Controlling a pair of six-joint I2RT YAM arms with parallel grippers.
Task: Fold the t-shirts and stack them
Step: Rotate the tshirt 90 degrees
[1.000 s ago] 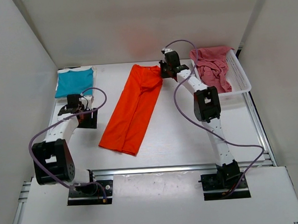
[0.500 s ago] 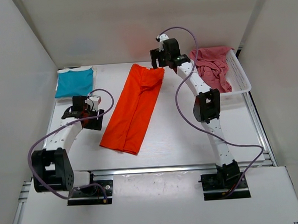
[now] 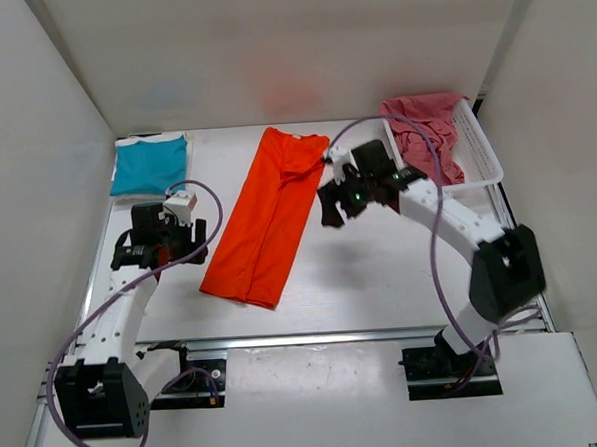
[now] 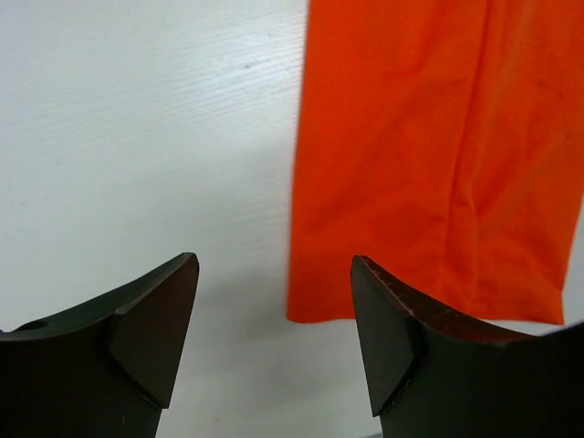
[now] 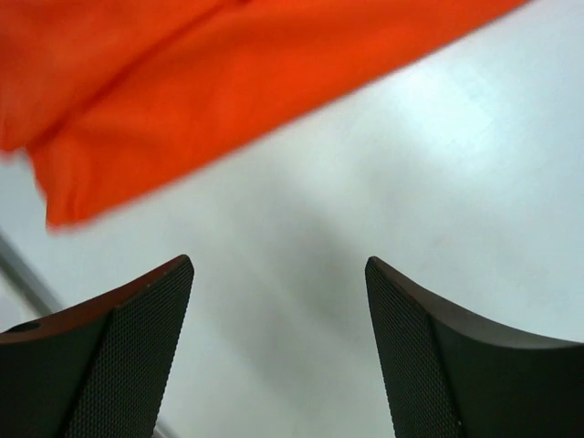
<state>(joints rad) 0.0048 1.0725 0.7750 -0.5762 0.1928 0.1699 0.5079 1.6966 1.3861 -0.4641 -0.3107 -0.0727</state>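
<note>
Two grippers, and both stand with the jaws apart and hold nothing. The change is on my right side: one second ago my right gripper [image 3: 330, 207] was closed on the far corner of the orange shirt [image 3: 268, 215]. It has let this corner go and has come back toward me, and it hangs now just beside the right edge of the shirt, about the middle of its length. In the right wrist view I see only bare table [image 3: 381, 269] between the fingers, with the orange edge ahead of them.

My left gripper [image 3: 157, 243] has risen a little. It is now just beside the near end of the shirt. In the left wrist view the near orange corner shows between the jaws.

The orange shirt lies flat on the table as a long narrow strip, running from the far middle to the near left. I judge that the lengthwise fold is done and the crosswise fold is next.

The teal shirt [image 3: 148, 163] lies folded at the far left corner. The pinkish-red shirt [image 3: 424, 127] is crumpled in the basket [image 3: 480, 154], not yet folded.
</note>
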